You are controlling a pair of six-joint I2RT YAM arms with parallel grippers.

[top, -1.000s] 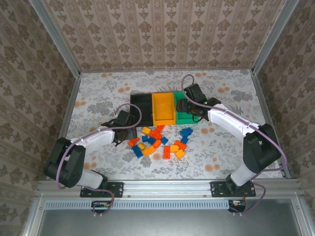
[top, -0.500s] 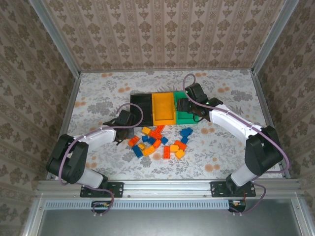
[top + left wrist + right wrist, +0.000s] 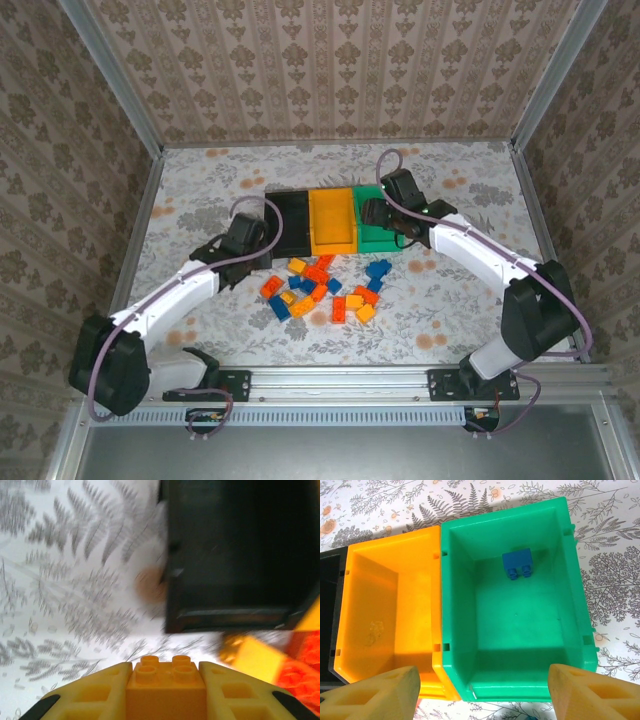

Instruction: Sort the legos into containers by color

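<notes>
Left gripper (image 3: 250,235) sits over the counter (image 3: 190,190), just near and left of the black bin (image 3: 290,218). In the left wrist view this gripper (image 3: 166,670) pinches a yellow-orange lego (image 3: 166,686) between its fingers (image 3: 95,695), studs facing the camera. Ahead of it is the black bin (image 3: 240,555), near-left corner closest. Another yellow lego (image 3: 255,657) and a red one (image 3: 302,672) lie on the counter (image 3: 65,595) just near the bin, right of the gripper; both are blurred.

Right gripper (image 3: 373,213) hangs above the green bin (image 3: 372,238). In the right wrist view the gripper (image 3: 482,680) is spread wide with nothing between its fingers (image 3: 375,692). The green bin (image 3: 570,580) holds one blue lego (image 3: 517,564) toward its far wall. The orange bin (image 3: 385,605) next to it on the left has no lego in the part seen. A sliver of black bin (image 3: 327,615) shows at the left edge.

The bins run left to right black, orange (image 3: 332,220), green, touching. The loose pile (image 3: 320,285) of yellow, red and blue legos lies on the counter just near the bins, between the two arms. A couple of blue ones (image 3: 378,268) sit at the pile's right side, near the green bin.
</notes>
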